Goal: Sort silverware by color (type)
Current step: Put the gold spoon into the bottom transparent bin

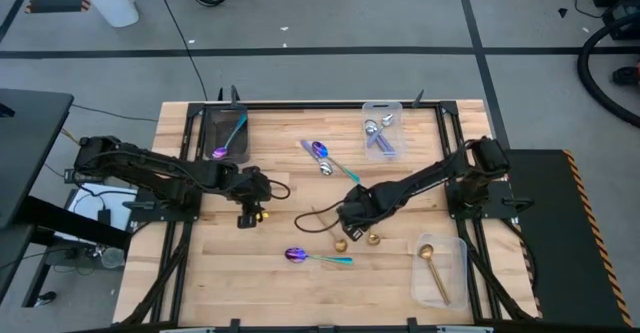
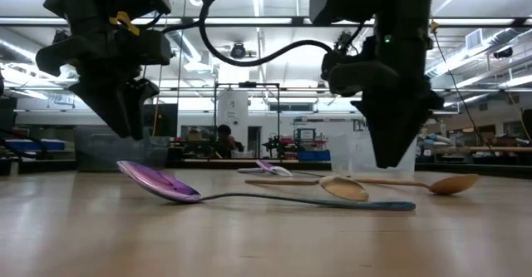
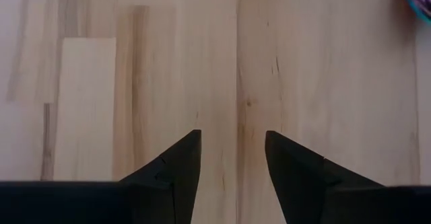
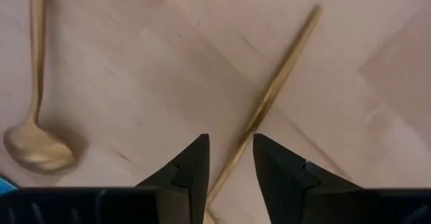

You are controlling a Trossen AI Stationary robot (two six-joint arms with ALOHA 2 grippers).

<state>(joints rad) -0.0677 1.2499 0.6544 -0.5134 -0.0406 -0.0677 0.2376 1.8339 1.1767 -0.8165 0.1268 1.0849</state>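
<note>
The right hand (image 1: 352,235) hangs low over the middle of the wooden desk (image 1: 260,273), its fingers (image 4: 192,167) parted and holding nothing, straddling the handle of a gold spoon (image 4: 269,96) that lies flat on the wood; a second gold spoon (image 4: 30,130) lies just beside it, bowl near the hand, and from above two gold bowls show at the hand's edge, and also the left one's handle; the left hand (image 1: 248,216) hovers over bare wood toward the left of the desk, its fingers (image 3: 172,177) released and spread apart, nothing between them; a purple-bowled spoon with a teal handle (image 1: 318,258) lies alone on the near part of the desk, between the two hands and apart from both; two more spoons (image 1: 328,159) lie crossed on the far middle; a dark tray (image 1: 225,133) at the far left holds one teal-handled spoon; a clear bin (image 1: 383,108) at the far right holds silver-bowled spoons; another clear bin (image 1: 455,283) at the near right holds one gold spoon.
</note>
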